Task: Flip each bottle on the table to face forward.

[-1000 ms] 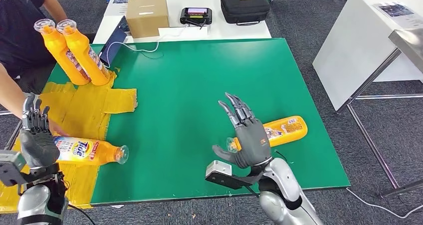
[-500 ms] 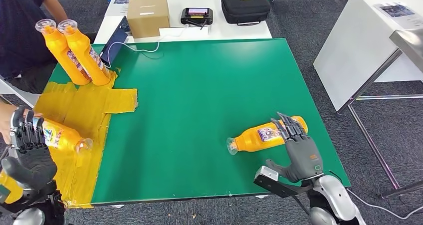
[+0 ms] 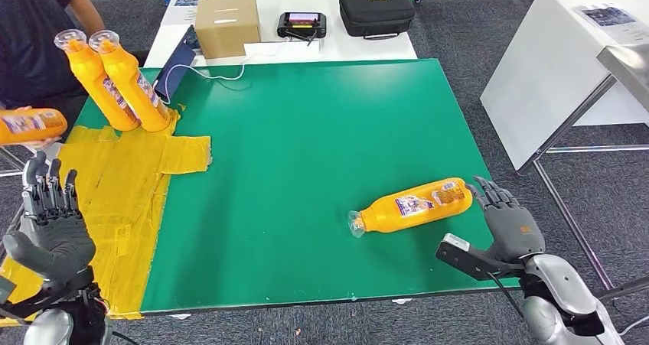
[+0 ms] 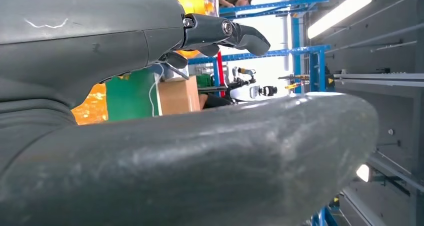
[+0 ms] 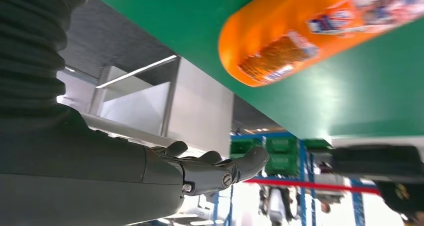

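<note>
An orange bottle (image 3: pixel 413 204) lies on its side on the green table (image 3: pixel 306 131), cap end pointing left; its base end fills part of the right wrist view (image 5: pixel 300 30). My right hand (image 3: pixel 509 222) hovers open just past the table's right edge, beside the bottle's base, holding nothing. Two orange bottles (image 3: pixel 115 77) stand upright at the far left on yellow sheets (image 3: pixel 122 169). A person's hand holds another orange bottle (image 3: pixel 29 125) at the left edge. My left hand (image 3: pixel 50 222) is open and empty at the table's near left corner.
A person in dark clothes (image 3: pixel 34 39) stands at the far left. Behind the green table, a white table carries a cardboard box (image 3: pixel 226 24), a controller (image 3: pixel 301 24) and a black case (image 3: pixel 376 10). Another white table (image 3: pixel 566 62) stands to the right.
The person lifted the bottle away from my left hand toward the far left. My right hand drew back to the right, off the lying bottle and past the table edge.
</note>
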You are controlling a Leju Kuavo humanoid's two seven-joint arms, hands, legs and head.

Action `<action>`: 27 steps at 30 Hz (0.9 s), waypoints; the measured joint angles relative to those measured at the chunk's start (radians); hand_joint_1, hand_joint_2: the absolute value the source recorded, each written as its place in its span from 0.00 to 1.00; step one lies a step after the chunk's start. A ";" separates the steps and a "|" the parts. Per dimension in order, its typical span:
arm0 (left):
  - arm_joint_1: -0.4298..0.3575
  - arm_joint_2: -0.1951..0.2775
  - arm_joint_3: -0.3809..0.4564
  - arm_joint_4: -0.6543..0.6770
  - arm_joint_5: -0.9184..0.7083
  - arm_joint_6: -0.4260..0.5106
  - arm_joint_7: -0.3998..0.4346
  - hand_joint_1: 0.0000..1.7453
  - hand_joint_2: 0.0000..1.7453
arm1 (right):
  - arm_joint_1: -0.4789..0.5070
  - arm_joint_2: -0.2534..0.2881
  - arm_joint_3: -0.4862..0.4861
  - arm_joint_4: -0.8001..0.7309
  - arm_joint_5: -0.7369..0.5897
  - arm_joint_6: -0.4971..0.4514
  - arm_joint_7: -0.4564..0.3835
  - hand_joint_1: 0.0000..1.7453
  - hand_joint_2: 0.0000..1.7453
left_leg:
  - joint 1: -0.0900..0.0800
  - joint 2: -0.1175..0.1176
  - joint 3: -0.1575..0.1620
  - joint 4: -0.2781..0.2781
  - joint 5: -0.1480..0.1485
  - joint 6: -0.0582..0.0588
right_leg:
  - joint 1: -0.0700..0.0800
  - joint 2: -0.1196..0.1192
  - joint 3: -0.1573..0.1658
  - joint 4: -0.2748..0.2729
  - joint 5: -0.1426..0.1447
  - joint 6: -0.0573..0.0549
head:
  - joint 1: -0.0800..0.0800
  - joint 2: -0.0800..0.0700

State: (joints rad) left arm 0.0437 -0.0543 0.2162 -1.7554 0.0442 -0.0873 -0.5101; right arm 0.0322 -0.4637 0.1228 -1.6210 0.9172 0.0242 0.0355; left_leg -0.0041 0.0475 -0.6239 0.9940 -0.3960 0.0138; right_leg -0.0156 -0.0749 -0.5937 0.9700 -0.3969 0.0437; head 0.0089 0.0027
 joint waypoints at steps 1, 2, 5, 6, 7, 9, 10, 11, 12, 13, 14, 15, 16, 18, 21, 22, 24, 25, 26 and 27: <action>-0.004 0.000 -0.002 0.002 0.002 0.000 0.001 0.00 0.00 | -0.011 -0.004 0.000 0.017 0.000 0.003 0.001 0.00 1.00 | 0.000 0.000 0.000 0.000 0.000 0.000 | 0.000 0.000 0.000 0.000 0.000 0.000 | 0.000 0.000; -0.007 0.000 -0.004 0.003 0.004 0.000 0.002 0.00 0.00 | -0.020 -0.008 0.000 0.032 -0.001 0.005 0.002 0.00 1.00 | 0.000 0.000 0.000 0.000 0.000 0.000 | 0.000 0.000 0.000 0.000 0.000 0.000 | 0.000 0.000; -0.014 0.000 -0.007 0.007 0.008 -0.001 0.002 0.00 0.00 | -0.039 -0.014 0.001 0.064 -0.002 0.007 0.003 0.00 1.00 | 0.000 0.000 0.000 0.000 0.000 0.000 | 0.000 0.000 0.000 0.000 0.000 0.000 | 0.000 0.000; -0.015 0.000 -0.007 0.008 0.009 -0.001 0.002 0.00 0.00 | -0.043 -0.015 0.002 0.072 -0.004 0.008 0.003 0.00 1.00 | 0.000 0.000 0.000 0.000 0.000 0.000 | 0.000 0.000 0.000 0.000 0.000 0.000 | 0.000 0.000; -0.015 0.000 -0.007 0.009 0.010 -0.003 0.003 0.00 0.00 | -0.048 -0.017 0.003 0.080 -0.005 0.009 0.003 0.00 1.00 | 0.000 0.000 0.000 0.000 0.000 0.000 | 0.000 0.000 0.000 0.000 0.000 0.000 | 0.000 0.000; -0.017 0.000 -0.008 0.010 0.016 -0.007 0.004 0.00 0.00 | -0.064 -0.019 0.007 0.099 -0.007 0.014 0.003 0.00 1.00 | 0.000 0.000 -0.001 0.000 0.000 0.000 | 0.000 0.000 0.000 0.000 0.000 0.000 | 0.000 0.000; -0.019 0.000 -0.009 0.011 0.021 -0.009 0.004 0.00 0.00 | -0.075 -0.020 0.010 0.113 -0.008 0.017 0.003 0.00 1.00 | 0.000 0.000 -0.001 0.000 0.000 0.000 | 0.000 0.000 0.000 0.000 0.000 0.000 | 0.000 0.000; -0.021 0.000 -0.011 0.013 0.025 -0.011 0.004 0.00 0.00 | -0.087 -0.019 0.014 0.129 -0.008 0.020 0.003 0.00 1.00 | 0.000 0.000 -0.001 0.000 0.000 0.000 | 0.000 0.000 0.000 0.000 0.000 0.000 | 0.000 0.000; -0.024 0.000 -0.014 0.014 0.028 -0.013 0.004 0.00 0.00 | -0.100 -0.019 0.018 0.145 -0.007 0.023 0.003 0.00 1.00 | 0.000 0.000 -0.001 0.000 0.000 0.000 | 0.000 0.000 0.000 0.000 0.000 0.000 | 0.000 0.000; -0.027 0.000 -0.016 0.016 0.031 -0.015 0.005 0.00 0.00 | -0.113 -0.017 0.023 0.163 -0.006 0.025 0.003 0.00 1.00 | 0.000 0.000 -0.001 0.000 0.000 0.000 | 0.000 0.000 0.000 0.000 0.000 0.000 | 0.000 0.000; -0.029 0.001 -0.019 0.017 0.034 -0.016 0.005 0.00 0.00 | -0.127 -0.015 0.029 0.179 -0.004 0.026 0.003 0.00 1.00 | 0.000 0.000 -0.001 0.000 0.000 0.000 | 0.000 0.000 0.000 0.000 0.000 0.000 | 0.000 0.000; -0.032 0.001 -0.022 0.018 0.037 -0.018 0.006 0.00 0.00 | -0.141 -0.013 0.037 0.196 -0.002 0.027 0.002 0.00 1.00 | 0.000 0.000 -0.001 0.000 0.000 0.000 | 0.000 0.000 0.000 0.000 0.000 0.000 | 0.000 0.000; -0.034 0.001 -0.024 0.019 0.039 -0.020 0.006 0.00 0.00 | -0.155 -0.010 0.045 0.212 0.001 0.027 0.002 0.00 1.00 | 0.000 0.000 0.000 0.000 0.000 0.000 | 0.000 0.000 0.000 0.000 0.000 0.000 | 0.000 0.000; -0.039 0.002 -0.028 0.022 0.045 -0.025 0.007 0.00 0.00 | -0.185 -0.003 0.064 0.246 0.008 0.027 0.001 0.00 1.00 | 0.000 0.000 0.000 0.000 0.000 0.000 | 0.000 0.000 0.000 0.000 0.000 0.000 | 0.000 0.000; -0.047 0.003 -0.032 0.026 0.052 -0.030 0.008 0.00 0.00 | -0.235 0.011 0.097 0.299 0.018 0.027 0.002 0.00 1.00 | 0.000 0.000 0.000 0.000 0.001 0.001 | 0.000 0.000 0.000 0.000 0.000 0.000 | 0.000 0.000; -0.050 0.003 -0.032 0.027 0.054 -0.031 0.008 0.00 0.00 | -0.250 0.015 0.106 0.316 0.021 0.027 0.004 0.00 1.00 | 0.000 0.000 0.000 0.000 0.001 0.001 | 0.000 0.000 0.000 0.000 0.000 0.000 | 0.000 0.000; -0.056 0.003 -0.033 0.031 0.058 -0.033 0.008 0.00 0.00 | -0.277 0.025 0.122 0.346 0.024 0.027 0.005 0.00 1.00 | 0.000 0.000 0.000 0.000 0.001 0.001 | 0.000 0.000 0.000 0.000 0.000 0.000 | 0.000 0.000; -0.059 0.003 -0.034 0.033 0.060 -0.035 0.008 0.00 0.00 | -0.290 0.029 0.130 0.361 0.025 0.027 0.005 0.00 1.00 | 0.000 0.000 -0.001 0.000 0.001 0.001 | 0.000 0.000 0.000 0.000 0.000 0.000 | 0.000 0.000; -0.062 0.004 -0.036 0.035 0.063 -0.037 0.009 0.00 0.00 | -0.304 0.034 0.137 0.378 0.025 0.027 0.005 0.00 1.00 | 0.000 0.000 -0.001 0.000 0.001 0.001 | 0.000 0.000 0.000 0.000 0.000 0.000 | 0.000 0.000; -0.066 0.004 -0.038 0.038 0.065 -0.039 0.009 0.00 0.00 | -0.320 0.040 0.145 0.398 0.026 0.027 0.005 0.00 1.00 | 0.000 0.000 -0.001 0.000 0.001 0.001 | 0.000 0.000 0.000 0.000 0.000 0.000 | 0.000 0.000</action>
State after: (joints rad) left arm -0.0219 -0.0500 0.1780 -1.7176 0.1094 -0.1266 -0.5010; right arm -0.2873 -0.4233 0.2677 -1.2233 0.9434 0.0511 0.0408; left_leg -0.0042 0.0476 -0.6247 0.9940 -0.3952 0.0144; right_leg -0.0156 -0.0750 -0.5935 0.9704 -0.3968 0.0441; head 0.0091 0.0027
